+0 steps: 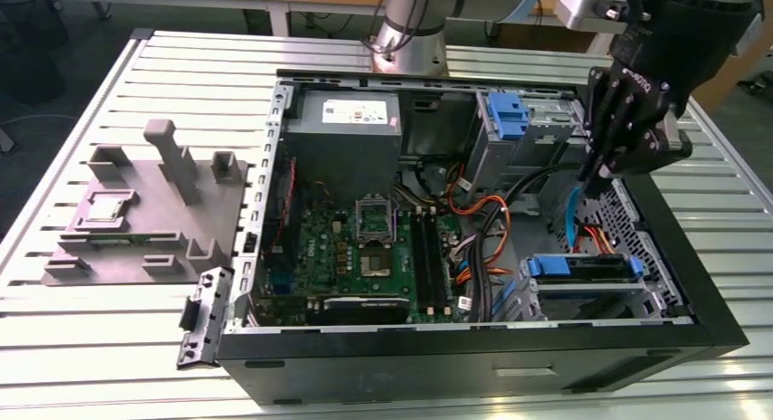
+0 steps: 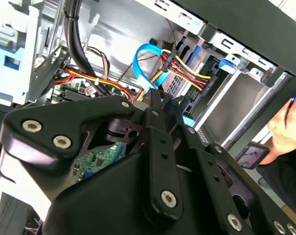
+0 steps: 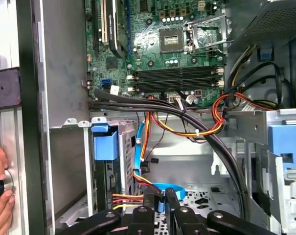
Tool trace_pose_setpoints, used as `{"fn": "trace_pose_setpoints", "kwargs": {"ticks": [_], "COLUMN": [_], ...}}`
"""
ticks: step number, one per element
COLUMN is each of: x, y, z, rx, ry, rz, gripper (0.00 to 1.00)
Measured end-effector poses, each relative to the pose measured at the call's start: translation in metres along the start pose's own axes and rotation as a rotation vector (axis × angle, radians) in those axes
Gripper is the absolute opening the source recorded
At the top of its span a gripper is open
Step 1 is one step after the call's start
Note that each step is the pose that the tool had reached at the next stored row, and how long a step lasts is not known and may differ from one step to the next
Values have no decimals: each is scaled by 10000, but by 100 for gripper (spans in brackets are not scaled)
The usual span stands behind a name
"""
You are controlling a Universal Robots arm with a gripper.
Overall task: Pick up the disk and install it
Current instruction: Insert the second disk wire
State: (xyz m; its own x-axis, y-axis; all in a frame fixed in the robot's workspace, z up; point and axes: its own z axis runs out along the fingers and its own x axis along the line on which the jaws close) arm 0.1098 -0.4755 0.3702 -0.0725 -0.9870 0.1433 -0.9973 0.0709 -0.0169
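1. Exterior view, far left: grey fixture (image 1: 145,203) on the slatted table (image 1: 72,348), beside the case and apart from it. It carries no drive.
2. Open computer case (image 1: 483,348), lying on its side so the bays can be reached from above.
3. Power-supply box (image 1: 344,121) and motherboard (image 1: 362,248), fixed inside the case; not my concern.
4. Bare blue bracket (image 1: 508,112) in the upper bay, with no drive in it.
5. Disk (image 1: 580,268), with its blue rail facing up, seated in the lower cage at the exterior view's right. Coloured cables (image 3: 125,198) run to it in the first wrist view, so I judge it installed.
6. My gripper (image 1: 604,167) hangs just above that cage. The fingers (image 3: 148,203) are drawn nearly together and grip the blue cable, which is still held.
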Motion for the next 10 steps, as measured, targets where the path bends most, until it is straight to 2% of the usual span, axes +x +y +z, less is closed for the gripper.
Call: {"fn": "trace_pose_setpoints", "kwargs": {"ticks": [3,7,8,9,10], "x": [-6,-10,-11,-12,-13], "y": [0,0,0,0,0], "z": [40,73,82,92,100], "rx": [5,18,21,24,26], "ry": [70,246,289,323,359], "rz": [-2,-3,-3,-3,-4], "gripper": [24,24,22,16,16]}}
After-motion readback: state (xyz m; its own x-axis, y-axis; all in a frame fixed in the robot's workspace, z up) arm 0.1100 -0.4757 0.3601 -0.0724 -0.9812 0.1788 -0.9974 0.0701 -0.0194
